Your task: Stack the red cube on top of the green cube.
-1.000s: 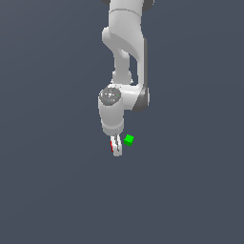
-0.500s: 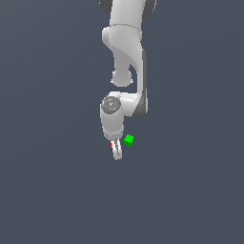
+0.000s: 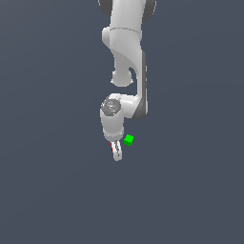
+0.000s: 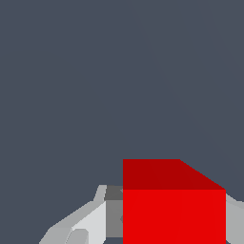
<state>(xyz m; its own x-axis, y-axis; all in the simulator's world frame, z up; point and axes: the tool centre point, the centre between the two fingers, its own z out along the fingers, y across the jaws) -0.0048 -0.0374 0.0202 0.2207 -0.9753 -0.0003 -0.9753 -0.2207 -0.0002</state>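
The red cube shows as a thin red sliver between the white fingers of my gripper in the exterior view. In the wrist view the red cube fills the space between the fingers, so the gripper is shut on it. The green cube lies on the grey floor just to the exterior view's right of the gripper, close to it and apart from it. The green cube is out of the wrist view.
The white arm comes down from the top of the exterior view. The plain grey floor lies all round.
The arm's wrist and gripper have sunk a little with the red cube in it. The green cube has not moved.
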